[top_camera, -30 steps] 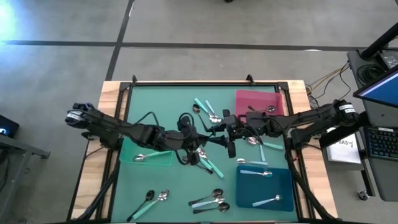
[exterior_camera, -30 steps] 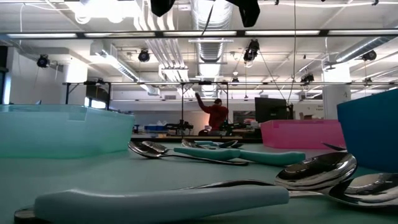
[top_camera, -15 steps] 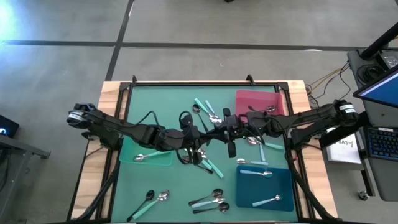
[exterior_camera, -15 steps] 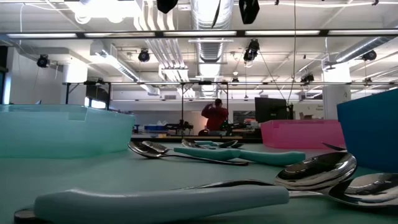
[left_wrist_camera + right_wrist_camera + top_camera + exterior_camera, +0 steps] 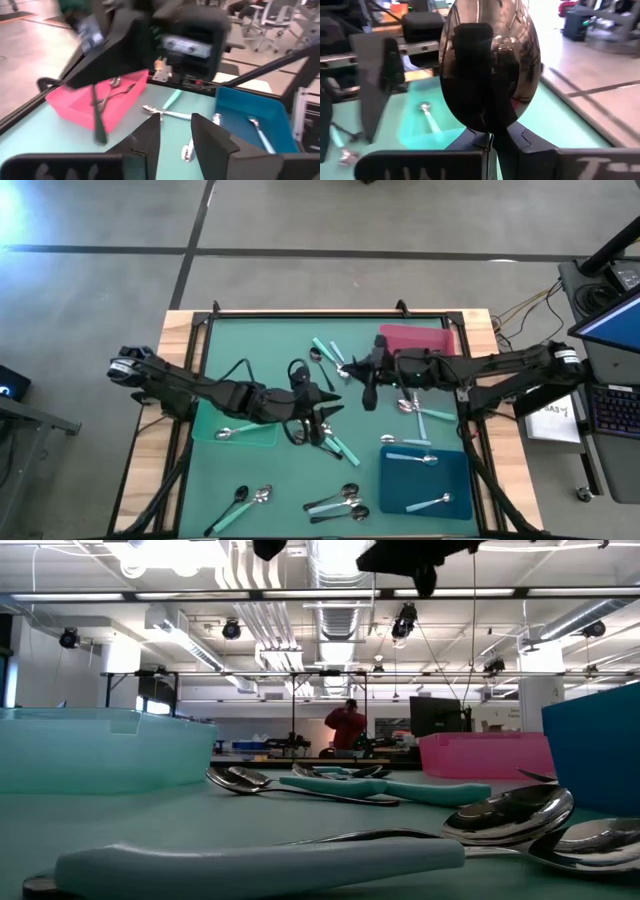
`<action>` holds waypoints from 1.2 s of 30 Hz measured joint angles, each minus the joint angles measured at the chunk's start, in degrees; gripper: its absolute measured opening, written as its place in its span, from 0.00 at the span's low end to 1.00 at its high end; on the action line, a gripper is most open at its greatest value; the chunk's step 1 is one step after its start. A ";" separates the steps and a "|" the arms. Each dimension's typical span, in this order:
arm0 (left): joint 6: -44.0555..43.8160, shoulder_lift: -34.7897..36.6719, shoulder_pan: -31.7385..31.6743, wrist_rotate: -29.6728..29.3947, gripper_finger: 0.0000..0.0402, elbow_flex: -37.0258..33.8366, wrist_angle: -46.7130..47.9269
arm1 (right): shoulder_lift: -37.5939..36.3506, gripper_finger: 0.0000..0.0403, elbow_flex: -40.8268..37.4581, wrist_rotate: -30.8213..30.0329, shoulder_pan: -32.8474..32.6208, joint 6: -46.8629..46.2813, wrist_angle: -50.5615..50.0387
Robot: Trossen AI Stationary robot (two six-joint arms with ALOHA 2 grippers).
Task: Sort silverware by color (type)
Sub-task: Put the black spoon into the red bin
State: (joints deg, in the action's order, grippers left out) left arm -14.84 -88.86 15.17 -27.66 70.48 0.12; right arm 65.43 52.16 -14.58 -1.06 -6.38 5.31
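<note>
Right claw (image 5: 368, 383), near table centre, is clenched on a dark spoon (image 5: 490, 65) whose shiny bowl stands up from the closed jaws. Left claw (image 5: 322, 406), at its 8 o'clock, stands released and empty. Sorting appears partly done: spoons lie in the pink tray (image 5: 415, 340), blue tray (image 5: 425, 480) and teal tray (image 5: 235, 430). Roughly a dozen remain loose on the table (image 5: 250, 345), mostly at centre and 6 o'clock.

A dark all-metal spoon (image 5: 490, 65) stands clamped in the right pincer (image 5: 368, 385), its shiny bowl upright. Teal-handled and pale-blue spoons (image 5: 340, 505) lie scattered flat across the green surface (image 5: 270, 470).
</note>
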 joint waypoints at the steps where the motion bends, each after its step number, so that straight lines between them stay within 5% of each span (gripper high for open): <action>1: -0.01 0.00 -0.08 -0.21 0.25 0.00 0.18 | -0.91 0.02 0.00 -1.55 0.47 0.30 -1.99; 9: -1.47 1.51 -0.01 -0.58 0.28 0.02 10.24 | -10.43 0.02 0.02 -13.86 4.59 -3.12 -23.76; 15: -3.75 2.18 -0.36 -9.32 0.27 0.02 23.48 | -12.67 0.02 0.02 -27.06 6.61 -9.85 -40.21; 29: -20.93 3.50 -4.33 -10.83 0.27 13.59 65.38 | -9.55 0.02 -3.97 -28.56 13.46 -16.23 -48.78; 36: -25.45 3.50 -3.32 -11.47 0.27 18.23 72.08 | -8.64 0.02 -8.28 -21.48 20.73 -16.95 -48.66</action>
State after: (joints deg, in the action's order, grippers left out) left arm -40.29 -85.36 11.85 -39.13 88.71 72.20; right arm 56.79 43.88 -36.06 19.67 -23.33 -43.35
